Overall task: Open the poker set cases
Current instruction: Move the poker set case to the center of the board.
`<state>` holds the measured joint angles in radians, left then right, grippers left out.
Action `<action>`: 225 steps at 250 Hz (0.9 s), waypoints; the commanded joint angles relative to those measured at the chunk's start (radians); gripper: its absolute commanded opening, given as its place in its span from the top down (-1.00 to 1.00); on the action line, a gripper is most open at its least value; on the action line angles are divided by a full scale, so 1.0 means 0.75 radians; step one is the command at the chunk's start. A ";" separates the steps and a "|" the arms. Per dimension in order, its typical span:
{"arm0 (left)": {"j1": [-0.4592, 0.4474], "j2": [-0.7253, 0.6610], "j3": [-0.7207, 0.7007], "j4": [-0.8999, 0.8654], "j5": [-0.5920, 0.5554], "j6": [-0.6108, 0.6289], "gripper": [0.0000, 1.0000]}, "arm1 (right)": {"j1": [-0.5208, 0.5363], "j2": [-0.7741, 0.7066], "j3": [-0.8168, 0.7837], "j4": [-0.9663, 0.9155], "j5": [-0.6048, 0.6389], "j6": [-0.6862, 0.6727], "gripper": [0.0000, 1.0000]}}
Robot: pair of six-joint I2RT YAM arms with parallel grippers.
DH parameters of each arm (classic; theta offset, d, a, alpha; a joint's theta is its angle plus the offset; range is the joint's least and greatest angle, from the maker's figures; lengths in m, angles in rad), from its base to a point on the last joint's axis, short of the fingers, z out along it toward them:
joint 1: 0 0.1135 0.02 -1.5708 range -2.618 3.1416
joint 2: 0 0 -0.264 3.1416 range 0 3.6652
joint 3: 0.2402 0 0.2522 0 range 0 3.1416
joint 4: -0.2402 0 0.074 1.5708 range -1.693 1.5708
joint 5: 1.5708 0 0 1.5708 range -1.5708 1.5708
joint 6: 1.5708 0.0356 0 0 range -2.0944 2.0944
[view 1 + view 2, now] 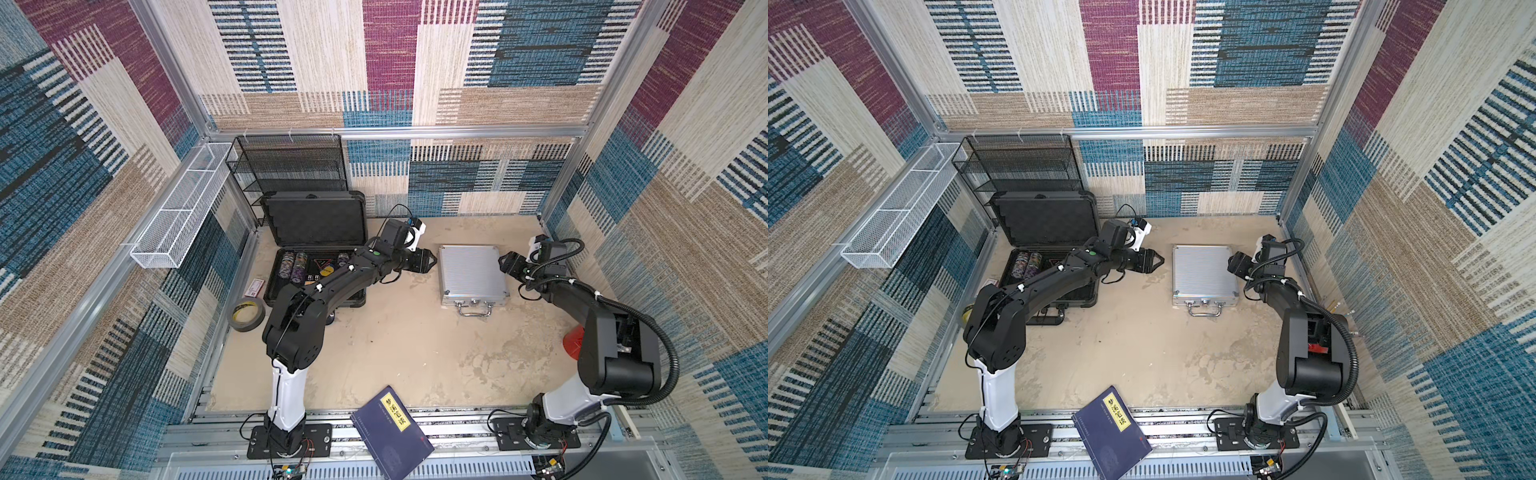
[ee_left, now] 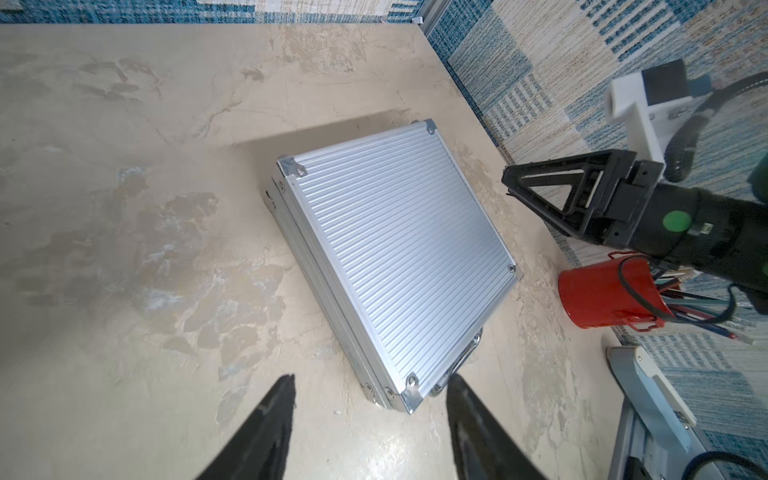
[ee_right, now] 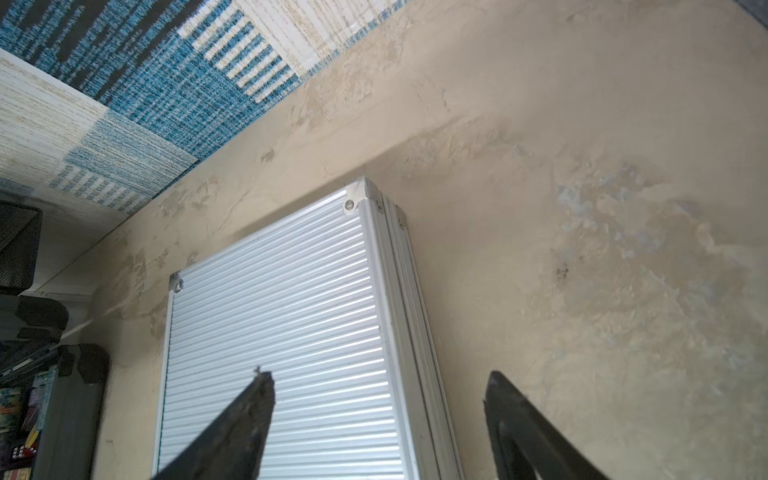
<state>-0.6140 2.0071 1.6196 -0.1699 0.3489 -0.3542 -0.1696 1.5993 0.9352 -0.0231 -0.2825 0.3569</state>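
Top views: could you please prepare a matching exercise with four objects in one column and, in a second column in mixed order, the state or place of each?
Column one
1. dark grey case
2. silver case
3. blue book
4. tape roll

Column two
A. shut, lying flat, handle at the front
B. nearest the camera, tilted, yellow label up
C. open, lid standing up, chips inside
D. lying flat next to the open case

Pairs: 1-C, 2-A, 3-B, 4-D
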 commanded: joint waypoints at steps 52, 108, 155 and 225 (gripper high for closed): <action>-0.047 0.181 0.115 0.065 0.098 -0.148 -0.22 | 0.000 0.071 -0.011 0.129 -0.151 -0.051 -0.60; -0.052 0.264 0.161 0.065 0.094 -0.164 -0.22 | 0.001 0.142 -0.018 0.151 -0.198 -0.066 -0.58; -0.051 0.311 0.150 0.079 0.083 -0.179 -0.21 | 0.001 0.225 0.008 0.172 -0.320 -0.089 -0.51; -0.047 0.306 0.101 0.095 0.074 -0.183 -0.20 | 0.051 0.273 0.064 0.127 -0.408 -0.174 -0.44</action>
<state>-0.6525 2.2509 1.7195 -0.1352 0.4026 -0.4797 -0.1623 1.7920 0.9607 0.0624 -0.5045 0.2680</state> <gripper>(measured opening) 0.604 0.722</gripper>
